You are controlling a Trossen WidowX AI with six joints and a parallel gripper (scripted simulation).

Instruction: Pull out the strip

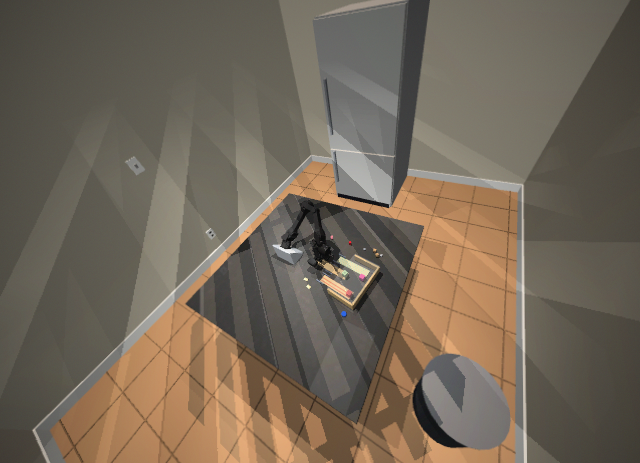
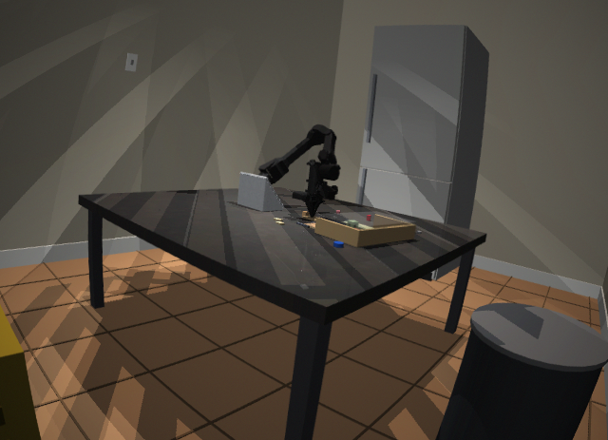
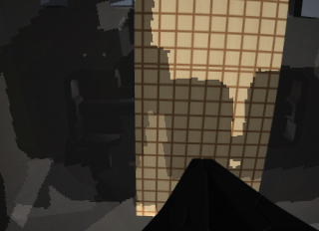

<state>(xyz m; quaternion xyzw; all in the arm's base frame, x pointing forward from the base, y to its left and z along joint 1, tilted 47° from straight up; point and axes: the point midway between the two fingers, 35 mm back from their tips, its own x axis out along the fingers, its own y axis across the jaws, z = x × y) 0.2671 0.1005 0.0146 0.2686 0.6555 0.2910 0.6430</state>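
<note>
My gripper point(image 2: 313, 215) point(image 3: 200, 167) is shut and empty, pointing down over the near end of a tan strip with a brown grid point(image 3: 209, 112) point(image 1: 331, 268). Whether the tips touch the strip I cannot tell. The strip's near end extends past the rail ends. A yellow-green strip point(image 1: 353, 265) and an orange-pink strip point(image 1: 334, 284) lie either side in the wooden tray point(image 2: 388, 236). A green cube point(image 1: 344, 274) is near the gridded strip's far end, a pink cube point(image 1: 361, 276) near the yellow-green strip and a red cube point(image 1: 349, 293) on the orange-pink one. No label is readable.
A grey wedge point(image 1: 287, 253) point(image 2: 252, 192) stands by the arm's base. A blue piece point(image 1: 343, 313) point(image 2: 338, 243) lies outside the tray. Small yellow pieces point(image 1: 308, 286) lie left of it, and several small red, brown and white bits lie behind it.
</note>
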